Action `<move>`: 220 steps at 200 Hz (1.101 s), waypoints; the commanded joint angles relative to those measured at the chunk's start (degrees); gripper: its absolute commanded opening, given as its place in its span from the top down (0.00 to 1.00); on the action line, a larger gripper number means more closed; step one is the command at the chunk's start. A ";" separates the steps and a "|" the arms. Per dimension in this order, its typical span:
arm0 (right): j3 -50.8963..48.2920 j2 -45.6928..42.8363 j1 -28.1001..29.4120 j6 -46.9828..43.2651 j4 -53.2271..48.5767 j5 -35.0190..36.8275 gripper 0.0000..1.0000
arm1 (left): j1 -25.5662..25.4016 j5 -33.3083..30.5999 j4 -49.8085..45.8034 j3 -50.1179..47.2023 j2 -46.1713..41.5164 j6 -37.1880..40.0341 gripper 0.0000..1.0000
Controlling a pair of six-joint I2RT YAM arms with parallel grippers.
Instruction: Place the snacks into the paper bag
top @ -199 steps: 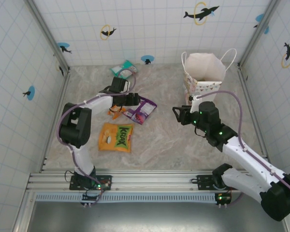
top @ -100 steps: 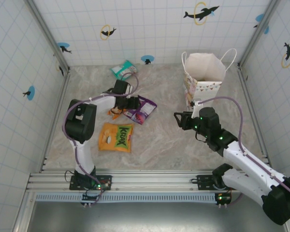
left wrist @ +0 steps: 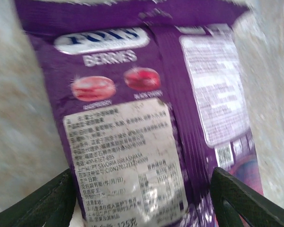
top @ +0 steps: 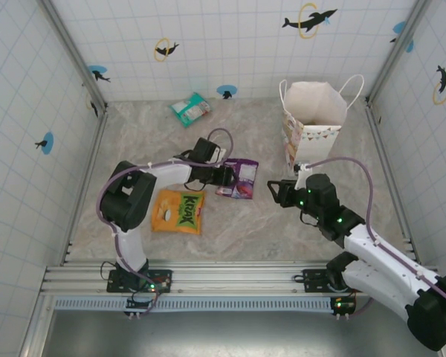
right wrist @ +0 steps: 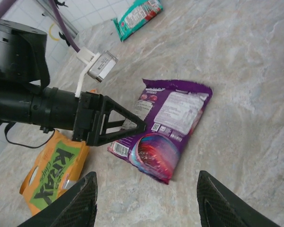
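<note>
The step in hand seems to be taking the purple packet (top: 241, 178), which lies on the marble table (top: 230, 238) in the middle of the top view, well apart from the paper bag (top: 312, 111) standing open in the upper right. The left gripper (top: 224, 176) is at the packet's left edge. In the left wrist view its fingers (left wrist: 47, 201) stand apart at the lower corners with the packet's end between them, but whether they really press the foil cannot be told. The right gripper should first make the hold sure, because crinkly foil slips easily, then lift the packet clear of the table rather than drag it. The right gripper (top: 275, 190) hangs wide and empty just right of the packet, on the way to the bag, so it should take the packet next and the left arm draw back. Over the bag, the packet should go down narrow end first inside the rim, since such a light bag may tip.
</note>
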 commanded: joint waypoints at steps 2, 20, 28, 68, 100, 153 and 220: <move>-2.31 -0.36 1.10 2.95 2.06 0.67 0.43 | -0.61 4.72 -0.11 -4.13 -3.13 -3.83 0.25; -2.48 1.12 2.21 3.78 1.14 1.78 0.43 | 0.29 6.27 4.71 -7.32 -4.56 -7.36 0.25; -2.34 2.03 3.21 3.91 0.74 3.43 0.44 | 1.01 7.75 6.76 -8.61 -4.67 -9.16 0.25; -2.07 8.74 8.36 3.35 2.21 11.25 0.44 | 3.43 10.74 12.97 -11.34 -4.32 -14.52 0.26; -1.66 15.84 10.08 2.99 9.22 14.15 0.48 | 4.49 10.61 15.78 -12.26 -3.16 -16.94 0.30; -0.82 25.32 10.33 1.67 19.49 14.47 0.50 | 4.59 11.48 17.79 -12.06 -0.44 -18.24 0.35; 0.87 35.58 10.39 2.28 27.67 12.18 0.55 | 4.63 13.22 20.50 -12.93 1.58 -19.57 0.39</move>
